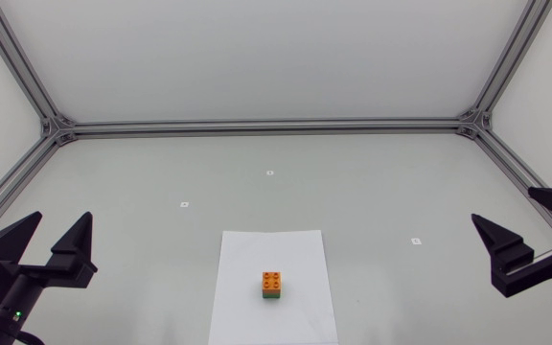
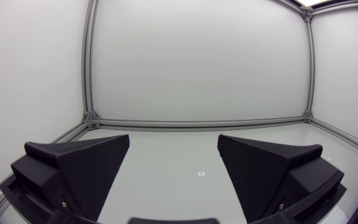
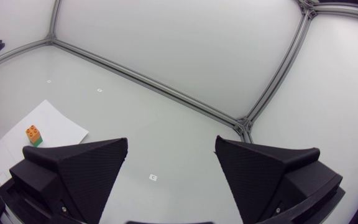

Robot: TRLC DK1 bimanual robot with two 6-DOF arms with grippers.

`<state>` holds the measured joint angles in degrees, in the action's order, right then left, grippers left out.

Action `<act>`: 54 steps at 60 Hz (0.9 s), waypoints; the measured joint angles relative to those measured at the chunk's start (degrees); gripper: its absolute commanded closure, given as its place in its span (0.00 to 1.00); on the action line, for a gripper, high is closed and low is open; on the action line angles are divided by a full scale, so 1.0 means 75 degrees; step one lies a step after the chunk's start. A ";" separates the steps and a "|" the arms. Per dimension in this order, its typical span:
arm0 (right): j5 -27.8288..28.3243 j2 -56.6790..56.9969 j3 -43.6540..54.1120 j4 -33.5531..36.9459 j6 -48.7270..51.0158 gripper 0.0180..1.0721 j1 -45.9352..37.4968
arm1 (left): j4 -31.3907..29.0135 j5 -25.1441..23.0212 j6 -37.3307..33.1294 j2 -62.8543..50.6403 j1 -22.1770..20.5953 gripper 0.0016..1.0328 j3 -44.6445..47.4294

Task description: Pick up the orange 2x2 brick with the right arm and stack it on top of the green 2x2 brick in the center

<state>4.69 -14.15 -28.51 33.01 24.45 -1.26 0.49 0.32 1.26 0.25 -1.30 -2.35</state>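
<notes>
The left arm's fingers [image 1: 73, 251] stand wide apart with nothing between them, and the right arm's fingers [image 1: 502, 251] are spread just as wide, likewise holding nothing. Both pairs are held well above the counter [image 1: 372, 182], one at each side. About midway between them, and well apart from either, the orange 2x2 brick [image 1: 272, 280] sits on top of the green 2x2 brick [image 1: 272, 295]. The orange one is seated squarely, studs up and walls flush with those of the green one below. Each brick is square in plan, so neither has a long axis, and their sides run roughly parallel to the edges of the white sheet [image 1: 257, 251] they stand on. The sheet's own long axis runs away from the fingers' side of the counter toward the far rail. From the right wrist, the stack shows off to the side of the fingers, out beyond the one nearer the left arm. A few small markers [image 1: 184, 204] dot the counter ahead of the fingers.
</notes>
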 measured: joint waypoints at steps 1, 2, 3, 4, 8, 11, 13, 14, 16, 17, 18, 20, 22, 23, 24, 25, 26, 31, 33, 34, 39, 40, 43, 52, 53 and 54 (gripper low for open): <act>0.0000 0.0087 0.0067 -0.0041 -0.0050 0.05 0.0000 | 0.0000 0.0003 0.0003 0.0000 0.0000 0.04 0.0000; -0.0003 0.0169 0.0134 -0.0070 -0.0082 0.05 0.0000 | 0.0000 0.0000 0.0003 0.0000 0.0003 0.04 0.0000; -0.0017 0.0233 0.0189 -0.0099 -0.0108 0.05 0.0003 | 0.0000 0.0000 0.0003 0.0000 0.0003 0.04 0.0000; -0.0041 0.0297 0.0254 -0.0140 -0.0125 0.05 0.0003 | 0.0003 0.0003 0.0000 0.0000 0.0000 0.04 0.0000; -0.0198 0.0571 0.0539 -0.0353 -0.0181 0.05 0.0000 | 0.0000 0.0000 0.0000 0.0000 0.0003 0.04 0.0000; -0.0239 0.0769 0.0793 -0.0551 -0.0248 0.05 0.0000 | 0.0000 0.0003 0.0000 0.0000 0.0000 0.04 0.0000; -0.0262 0.0825 0.0898 -0.0664 -0.0294 0.05 0.0003 | 0.0000 0.0000 0.0003 0.0000 0.0000 0.04 0.0000; -0.0259 0.0854 0.0953 -0.0731 -0.0323 0.05 0.0000 | 0.0000 0.0003 0.0000 0.0000 0.0003 0.04 0.0000; -0.0268 0.0898 0.1061 -0.0866 -0.0402 0.05 0.0003 | 0.0000 0.0000 0.0003 0.0000 0.0000 0.04 0.0000; -0.0268 0.0912 0.1104 -0.0935 -0.0446 0.05 0.0003 | 0.0000 0.0003 0.0003 0.0000 0.0003 0.04 0.0000; -0.0283 0.0930 0.1151 -0.1000 -0.0475 0.05 0.0003 | 0.0000 0.0003 0.0000 0.0000 0.0000 0.04 0.0000; -0.0291 0.0968 0.1265 -0.1151 -0.0568 0.05 0.0003 | 0.0000 0.0000 0.0003 0.0000 0.0000 0.04 0.0000; -0.0318 0.1005 0.1364 -0.1259 -0.0673 0.05 0.0003 | 0.0000 0.0003 0.0000 0.0000 0.0000 0.04 0.0000; -0.0323 0.1020 0.1405 -0.1306 -0.0708 0.05 0.0003 | 0.0000 0.0003 0.0000 0.0000 0.0000 0.04 0.0000; -0.0323 0.1040 0.1451 -0.1381 -0.0755 0.05 0.0003 | 0.0003 0.0003 0.0003 0.0000 0.0000 0.04 0.0000; -0.0341 0.1058 0.1510 -0.1463 -0.0816 0.05 0.0003 | 0.0000 0.0003 0.0003 0.0000 0.0000 0.04 0.0000; -0.0347 0.1075 0.1550 -0.1530 -0.0854 0.05 0.0003 | 0.0003 0.0000 0.0000 0.0000 0.0003 0.04 0.0000; -0.0379 0.1177 0.1807 -0.1891 -0.1122 0.05 0.0006 | 0.0000 0.0003 0.0003 0.0000 0.0003 0.04 0.0000; -0.0396 0.1215 0.1920 -0.2040 -0.1236 0.05 0.0009 | 0.0000 0.0003 0.0000 0.0000 0.0000 0.04 0.0000; -0.0402 0.1236 0.1958 -0.2081 -0.1276 0.05 0.0009 | 0.0000 0.0003 0.0003 0.0000 0.0003 0.04 0.0000; -0.0408 0.1323 0.2200 -0.2425 -0.1524 0.05 0.0009 | 0.0000 0.0000 0.0000 0.0000 0.0000 0.04 0.0000; -0.0411 0.1341 0.2247 -0.2489 -0.1577 0.05 0.0009 | 0.0000 0.0003 0.0003 0.0000 0.0000 0.04 0.0000; -0.0434 0.1399 0.2404 -0.2684 -0.1717 0.05 0.0012 | 0.0000 0.0000 0.0003 0.0000 0.0000 0.04 0.0000; -0.0466 0.1550 0.2847 -0.3284 -0.2186 0.05 0.0061 | 0.0000 0.0000 0.0003 0.0000 0.0000 0.04 0.0000; -0.0466 0.1571 0.2903 -0.3369 -0.2238 0.05 0.0061 | 0.0000 0.0003 0.0003 0.0000 0.0000 0.04 0.0000; -0.0478 0.1591 0.2952 -0.3430 -0.2282 0.05 0.0061 | 0.0000 0.0003 0.0003 0.0000 0.0003 0.04 0.0000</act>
<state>1.10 -2.22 -6.37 7.29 7.33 -0.80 0.49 0.34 1.28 0.25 -1.28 -2.35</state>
